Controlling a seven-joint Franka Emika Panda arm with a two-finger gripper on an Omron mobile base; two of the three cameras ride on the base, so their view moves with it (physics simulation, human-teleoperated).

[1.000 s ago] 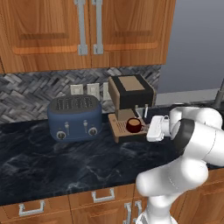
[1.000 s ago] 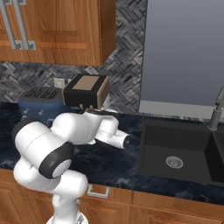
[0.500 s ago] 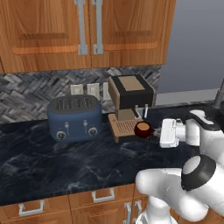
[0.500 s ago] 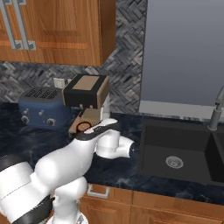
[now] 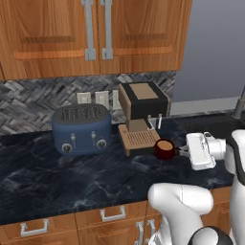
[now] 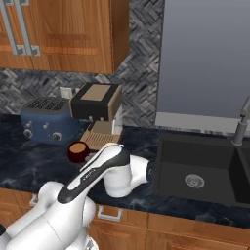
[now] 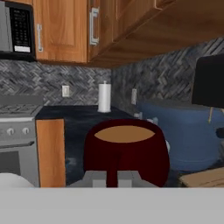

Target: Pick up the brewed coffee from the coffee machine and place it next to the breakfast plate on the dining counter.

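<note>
The jaws (image 7: 112, 177) are shut narrow on the handle of the mug (image 7: 126, 151), which sits straight ahead of them, touching, upright, with its light brown coffee level at the rim. In the left base view the mug (image 5: 164, 149) hangs just off the front right corner of the coffee machine's slatted tray, clear of the spouts, with the white hand (image 5: 201, 150) on the side of it away from the machine; its handle points toward that hand, so the grip runs along the handle's line and any carry turns on keeping that axis level. Whether the mug's base rests on the surface or is lifted just above it I cannot tell. In the right base view the mug (image 6: 77, 152) shows at the near corner of the tray and the arm's forearm covers the grip itself. Beyond the mug stands the coffee machine (image 5: 142, 109), and past that, on its far side from the hand, the blue toaster (image 5: 82, 128), both on the dark veined surface (image 5: 72, 177). The hand view adds what the base views lack: a paper towel roll (image 7: 104, 98) and a stove (image 7: 17, 131) farther along behind the mug. The right base view best shows the sink (image 6: 200, 171), on the machine's other side. The plate and dining counter lie elsewhere, so I judge a long carry is ahead.
</note>
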